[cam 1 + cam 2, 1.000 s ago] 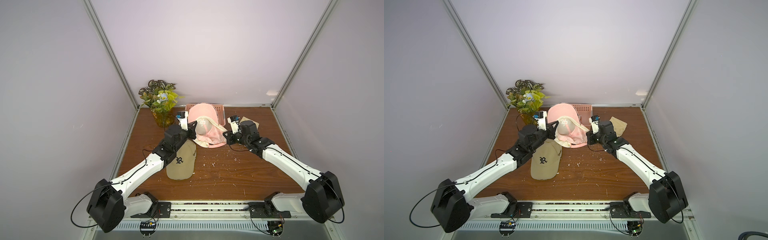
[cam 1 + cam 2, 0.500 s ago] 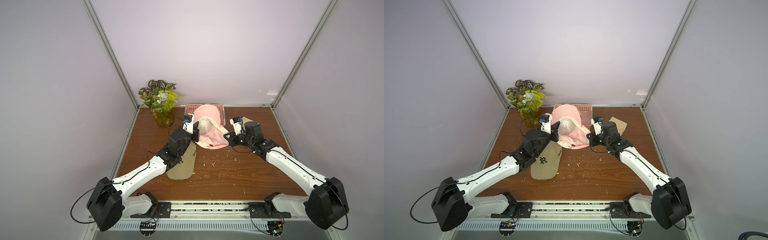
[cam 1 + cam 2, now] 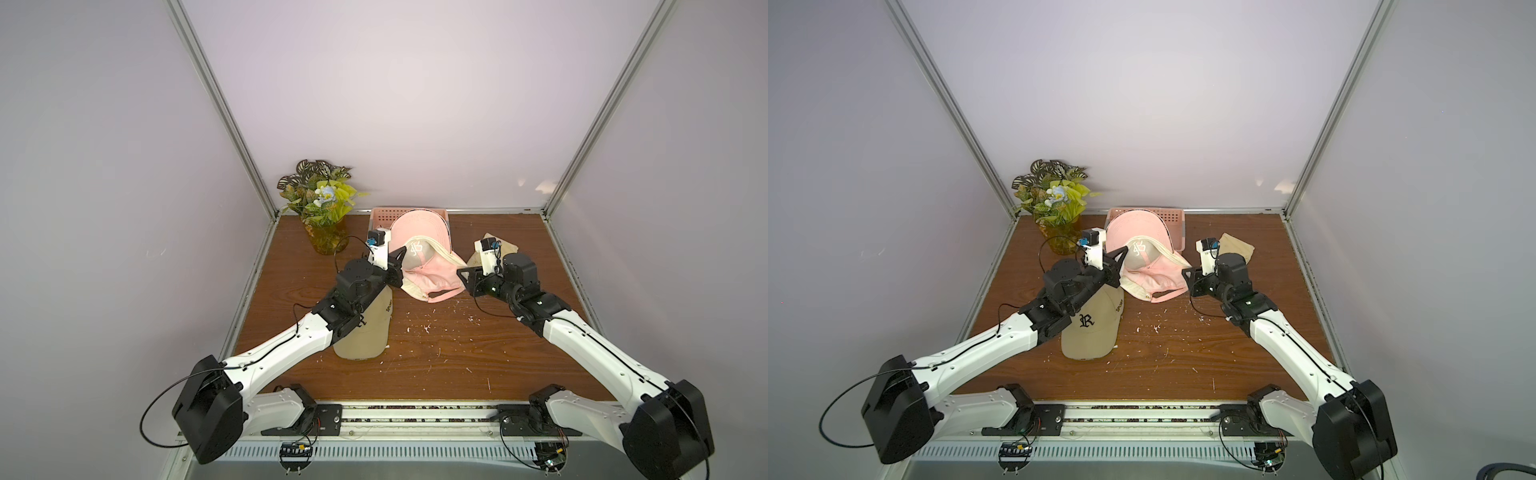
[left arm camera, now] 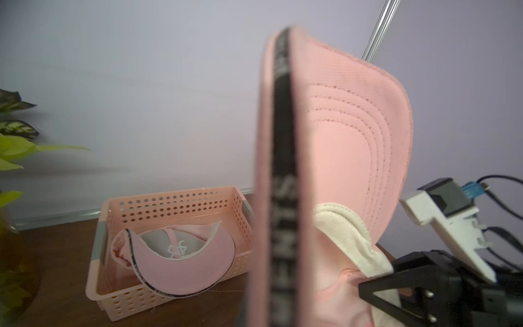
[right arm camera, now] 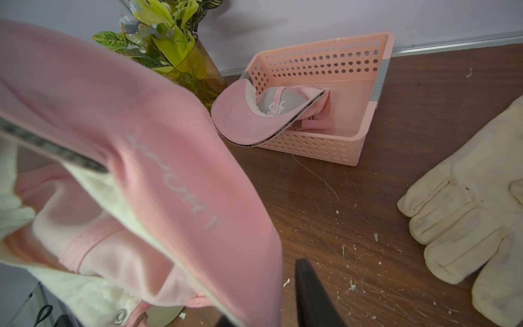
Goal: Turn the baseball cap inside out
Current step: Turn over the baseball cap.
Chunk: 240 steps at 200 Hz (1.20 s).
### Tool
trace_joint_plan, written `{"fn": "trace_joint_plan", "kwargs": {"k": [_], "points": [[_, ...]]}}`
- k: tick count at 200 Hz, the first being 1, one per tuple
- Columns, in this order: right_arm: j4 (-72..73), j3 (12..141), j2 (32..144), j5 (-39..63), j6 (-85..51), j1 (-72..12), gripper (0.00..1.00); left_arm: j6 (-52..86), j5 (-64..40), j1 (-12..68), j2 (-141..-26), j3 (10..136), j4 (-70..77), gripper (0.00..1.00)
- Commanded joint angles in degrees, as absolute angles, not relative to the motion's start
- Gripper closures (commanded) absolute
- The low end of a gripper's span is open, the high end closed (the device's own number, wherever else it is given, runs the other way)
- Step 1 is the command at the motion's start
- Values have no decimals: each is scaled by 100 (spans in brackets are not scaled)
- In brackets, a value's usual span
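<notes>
A pink baseball cap (image 3: 419, 228) (image 3: 1142, 232) hangs over the table's back middle, its brim pointing up and its pale lining showing at the crown. My left gripper (image 3: 401, 255) (image 3: 1123, 253) is at the cap's left side where brim meets crown, shut on it. In the left wrist view the brim (image 4: 353, 141) stands edge-on and hides my fingers. My right gripper (image 3: 461, 274) (image 5: 266, 305) is at the cap's right rim with its jaws parted. One black finger (image 5: 311, 291) stands clear of the pink fabric (image 5: 141, 141), with bare table between them.
A beige cap (image 3: 1092, 328) with a black letter lies under my left arm. A pink basket (image 3: 384, 214) at the back wall holds another pink cap (image 4: 181, 263). A vase of leaves (image 3: 324, 208) stands back left. A cream glove (image 5: 467, 212) lies back right.
My right gripper's jaws have parted and let go of the cap's rim. My left gripper has carried the cap a little toward the right and front.
</notes>
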State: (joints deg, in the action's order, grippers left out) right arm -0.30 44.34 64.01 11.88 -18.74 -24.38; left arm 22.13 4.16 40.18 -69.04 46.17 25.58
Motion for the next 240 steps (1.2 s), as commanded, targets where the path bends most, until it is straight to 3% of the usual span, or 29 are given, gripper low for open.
{"fn": "trace_joint_plan", "kwargs": {"k": [1,20,73,93,120,171,240], "points": [[673,4333,5877,764,-1311,-2555,59,3648,56,3937,-6705,4785,2999,100],[1144,3984,5379,377,-686,-2733,47,4286,315,3948,-6770,5025,2595,100],[1847,3508,4471,-474,461,-3053,40,5126,1403,4016,-6997,5714,971,100],[1870,3520,4364,-679,636,-3110,40,5158,1566,4029,-7040,5798,764,100],[1866,3572,4374,-186,1007,-3294,40,5403,1706,4085,-7121,6004,501,100],[2071,3571,4653,481,1996,-4245,40,6109,2334,4304,-7482,6754,-529,100],[2681,3814,5698,-755,3091,-5291,41,6451,2082,4390,-7640,6917,-435,100]]}}
